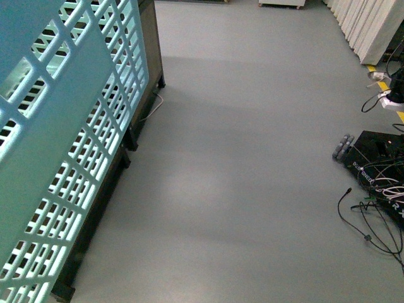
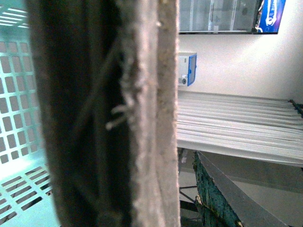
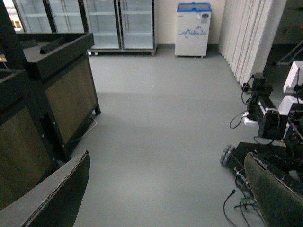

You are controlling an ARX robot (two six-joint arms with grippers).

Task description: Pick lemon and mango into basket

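The basket point(image 1: 57, 158), light aqua with lattice walls, hangs tilted very close to the front camera and fills the left of that view. In the left wrist view its brown ribbed handle point(image 2: 90, 118), banded with frayed white tape point(image 2: 156, 113), runs from top to bottom of the picture, with the lattice wall point(image 2: 19, 94) behind it. My left gripper point(image 2: 173, 203) is shut on that handle; only one finger pad point(image 2: 213, 198) shows. My right gripper point(image 3: 165, 198) is open over bare grey floor, with nothing between its fingers point(image 3: 57, 194). The lemon and the mango are out of view.
Dark wooden display stands point(image 3: 57, 85) line the left side, partly behind the basket point(image 1: 148, 57). Glass-door fridges point(image 3: 118, 23) and a white chest freezer point(image 3: 193, 23) stand at the far wall. A wheeled black equipment base point(image 1: 379, 158) with loose cables point(image 1: 369, 227) lies on the floor to the right.
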